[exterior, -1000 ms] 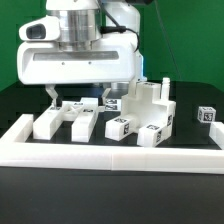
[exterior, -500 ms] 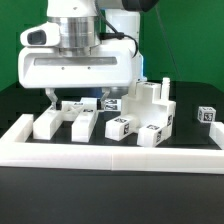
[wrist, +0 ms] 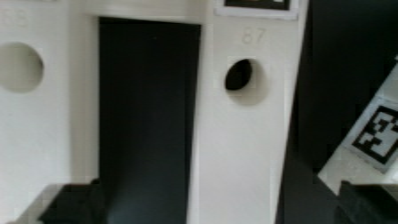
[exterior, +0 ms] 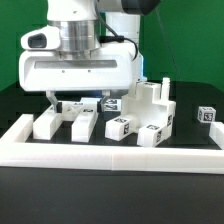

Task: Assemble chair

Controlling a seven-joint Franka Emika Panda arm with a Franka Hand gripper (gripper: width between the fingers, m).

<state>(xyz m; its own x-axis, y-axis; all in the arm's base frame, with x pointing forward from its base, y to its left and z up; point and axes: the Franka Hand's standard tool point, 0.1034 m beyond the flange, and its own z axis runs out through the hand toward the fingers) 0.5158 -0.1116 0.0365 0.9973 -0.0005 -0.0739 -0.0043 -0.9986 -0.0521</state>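
Observation:
The chair parts are white blocks with black-and-white tags. Two square legs [exterior: 48,123] [exterior: 84,122] lie side by side at the exterior view's left. A partly joined stepped piece [exterior: 146,115] stands to their right. My gripper [exterior: 77,100] hangs just above the two legs, with its fingers spread wide and nothing held. In the wrist view my gripper [wrist: 214,212] is open, and a white bar with a round hole [wrist: 240,120] runs between the dark fingertips [wrist: 68,206]. A second holed white part [wrist: 32,110] lies beside the bar.
A long low white border wall [exterior: 110,156] runs along the front and up the left side. A small tagged cube [exterior: 207,115] sits alone at the exterior view's right. A tagged part [wrist: 370,138] shows at the edge of the wrist view. The tabletop is black.
The hand has come down a little toward the two legs. The parts have not moved.

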